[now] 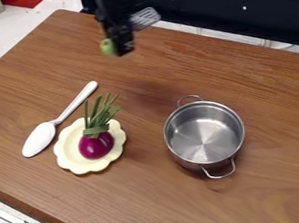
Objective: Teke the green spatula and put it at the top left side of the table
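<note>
"Where's the grn spatula [145, 18]?"
"In the gripper [118, 45], clamped shut on it, up nr the tbl's [148, 199] far edge."
"Pot [205, 135]?"
"On tbl, R of the plate [69, 154] w/ the purple veg [97, 145] in view."

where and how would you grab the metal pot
I'd take its rim on the left side of the view, coming straight down and pinching the thin wall from inside and outside. The pot stands upright with its mouth open, and its wire handles sit at the far and near edges, so they should stay out of the way.
</note>
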You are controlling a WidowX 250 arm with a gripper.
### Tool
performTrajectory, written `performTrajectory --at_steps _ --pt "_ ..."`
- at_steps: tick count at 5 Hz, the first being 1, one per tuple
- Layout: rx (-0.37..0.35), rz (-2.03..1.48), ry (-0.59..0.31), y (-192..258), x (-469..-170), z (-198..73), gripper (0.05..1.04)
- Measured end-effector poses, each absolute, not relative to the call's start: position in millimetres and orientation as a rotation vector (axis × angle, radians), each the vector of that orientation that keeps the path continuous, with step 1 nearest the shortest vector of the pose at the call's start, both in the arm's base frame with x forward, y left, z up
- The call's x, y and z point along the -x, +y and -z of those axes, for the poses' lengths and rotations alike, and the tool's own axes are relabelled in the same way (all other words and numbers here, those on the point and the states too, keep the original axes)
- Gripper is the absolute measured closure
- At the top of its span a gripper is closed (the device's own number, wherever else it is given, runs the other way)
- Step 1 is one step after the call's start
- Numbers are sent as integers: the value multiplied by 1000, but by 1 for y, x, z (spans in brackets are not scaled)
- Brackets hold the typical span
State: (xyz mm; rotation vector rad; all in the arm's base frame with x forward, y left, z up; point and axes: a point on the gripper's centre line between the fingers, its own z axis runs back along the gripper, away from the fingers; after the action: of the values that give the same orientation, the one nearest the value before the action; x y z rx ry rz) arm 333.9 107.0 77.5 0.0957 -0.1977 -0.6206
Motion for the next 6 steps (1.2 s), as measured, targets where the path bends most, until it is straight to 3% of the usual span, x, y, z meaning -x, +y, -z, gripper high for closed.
performTrajectory --at_steps 1,4,6 --pt "-97 656 -189 131 -329 -66 746" --pt "-96 812 -158 186 -353 -38 746" --pt "-134 920 -130 194 -341 -20 746"
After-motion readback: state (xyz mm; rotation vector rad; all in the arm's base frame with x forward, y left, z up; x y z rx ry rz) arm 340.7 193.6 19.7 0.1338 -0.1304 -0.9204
